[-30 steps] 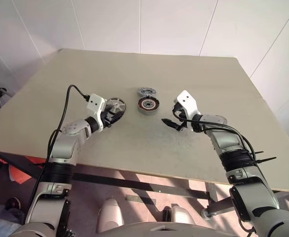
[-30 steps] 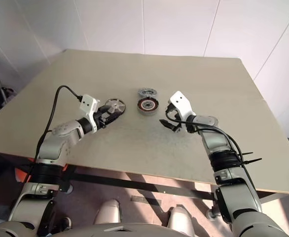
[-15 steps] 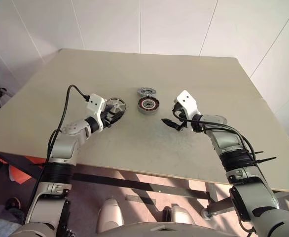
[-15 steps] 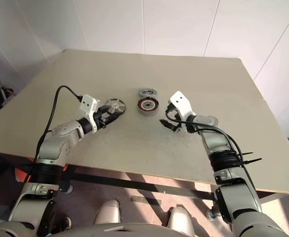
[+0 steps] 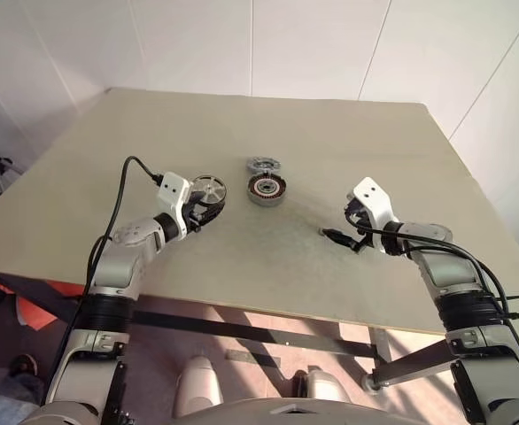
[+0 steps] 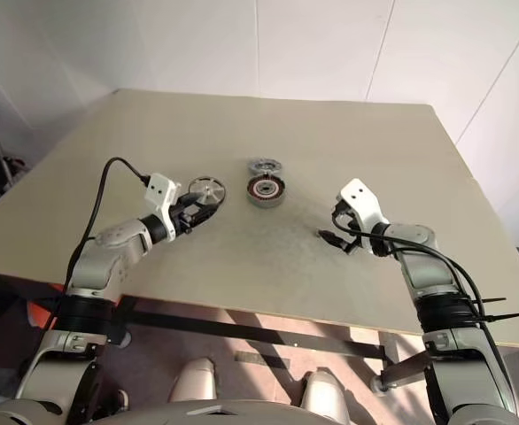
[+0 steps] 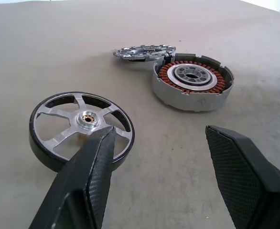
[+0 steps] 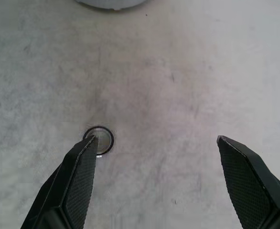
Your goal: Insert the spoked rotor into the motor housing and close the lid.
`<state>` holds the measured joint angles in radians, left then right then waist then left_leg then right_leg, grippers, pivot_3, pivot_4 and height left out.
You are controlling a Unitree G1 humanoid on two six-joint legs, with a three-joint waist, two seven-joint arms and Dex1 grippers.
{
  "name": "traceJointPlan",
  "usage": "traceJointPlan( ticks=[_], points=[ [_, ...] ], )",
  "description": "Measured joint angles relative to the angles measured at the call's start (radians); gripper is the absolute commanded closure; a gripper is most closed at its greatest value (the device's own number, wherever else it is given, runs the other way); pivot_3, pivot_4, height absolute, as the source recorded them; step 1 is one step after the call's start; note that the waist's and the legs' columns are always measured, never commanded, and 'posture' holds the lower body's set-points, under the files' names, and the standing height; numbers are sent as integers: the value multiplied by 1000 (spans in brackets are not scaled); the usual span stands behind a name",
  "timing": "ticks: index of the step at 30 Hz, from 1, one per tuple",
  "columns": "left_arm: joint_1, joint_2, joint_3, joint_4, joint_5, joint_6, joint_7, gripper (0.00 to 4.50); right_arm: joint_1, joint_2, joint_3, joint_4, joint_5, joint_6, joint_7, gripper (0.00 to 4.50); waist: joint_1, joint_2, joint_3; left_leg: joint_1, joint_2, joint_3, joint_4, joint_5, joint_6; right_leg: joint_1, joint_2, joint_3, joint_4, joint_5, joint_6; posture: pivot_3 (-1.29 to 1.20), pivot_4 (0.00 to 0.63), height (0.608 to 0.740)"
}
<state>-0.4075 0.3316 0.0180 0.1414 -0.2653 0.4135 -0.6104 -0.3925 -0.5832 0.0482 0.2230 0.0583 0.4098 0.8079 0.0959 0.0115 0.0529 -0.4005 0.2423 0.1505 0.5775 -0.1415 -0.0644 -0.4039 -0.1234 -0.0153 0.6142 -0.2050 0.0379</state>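
The spoked rotor (image 7: 80, 126), black-rimmed with a silvery spoked face, lies flat on the table left of centre. My left gripper (image 7: 160, 131) stands open just in front of it, with one finger (image 7: 90, 176) overlapping the rotor's near rim and nothing between the two. The motor housing (image 5: 267, 189) sits to the rotor's right, its copper-red windings facing up. The lid (image 5: 262, 165) lies just behind the housing, touching it or nearly so. My right gripper (image 8: 155, 140) hangs open over bare tabletop, to the right of the housing and nearer the front, well apart from it.
The beige table (image 5: 242, 124) stretches wide behind and to both sides of the parts. A small dark ring (image 8: 99, 140) marks the tabletop beside one right finger. White walls rise behind the table. The front edge runs close under both forearms.
My right gripper has drawn away from the housing, to the right and towards the front edge, still open. The left gripper and the three parts have not moved.
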Motion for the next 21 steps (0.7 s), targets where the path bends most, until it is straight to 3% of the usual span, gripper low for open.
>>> traceJointPlan(
  ticks=[10,21],
  points=[
    [-4,-7,-12,8,1,-2,-8,1342,42,20,-4,-83,24,49,-10,0,1,0,0,1,0,0,0,0,0,0,0,0,0,0,0,0,0,740],
    [-5,6,-11,7,2,-2,-6,1342,24,51,25,-26,21,35,-25,0,1,0,0,1,0,0,0,0,0,1,0,0,0,0,0,0,0,740]
  ],
)
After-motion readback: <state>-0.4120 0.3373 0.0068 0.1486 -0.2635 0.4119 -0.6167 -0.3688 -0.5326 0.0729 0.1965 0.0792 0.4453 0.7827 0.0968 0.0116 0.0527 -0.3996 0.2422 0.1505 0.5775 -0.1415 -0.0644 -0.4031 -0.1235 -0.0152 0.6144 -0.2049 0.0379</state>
